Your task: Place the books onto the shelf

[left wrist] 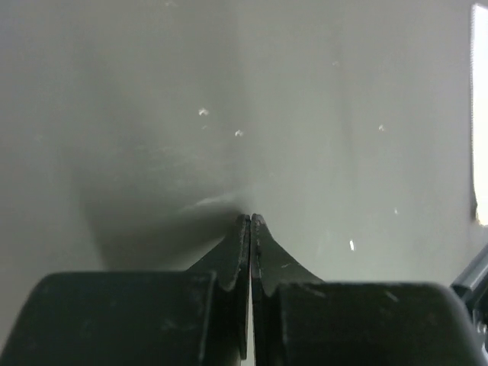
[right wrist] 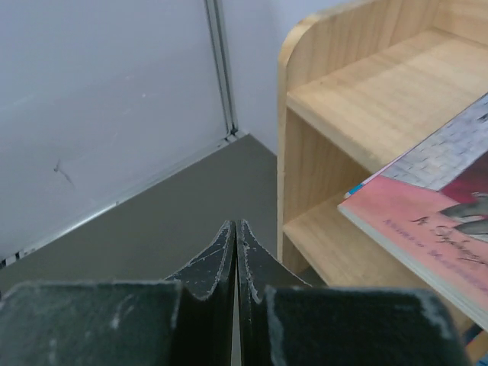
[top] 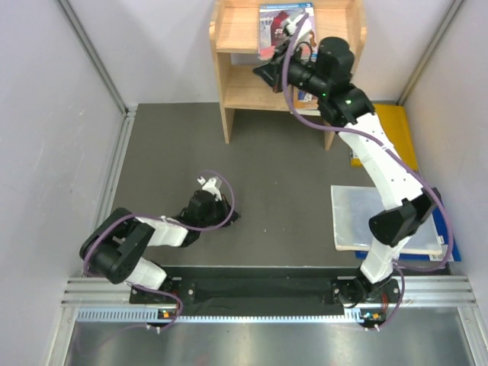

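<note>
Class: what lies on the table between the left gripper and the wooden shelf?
Nothing. In the top view, the grey table between the left gripper and the shelf is bare.

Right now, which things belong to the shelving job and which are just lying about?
Job: shelf; books on its top tier; right tool, shut beside the shelf.
Lying about: yellow folder; clear plastic sheet.

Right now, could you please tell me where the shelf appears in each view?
Top external: shelf at top centre.
Left wrist: not in it.
Right wrist: shelf fills the right half.
Shared landmark: the book on its upper tier, also at the right wrist view's right edge.
</note>
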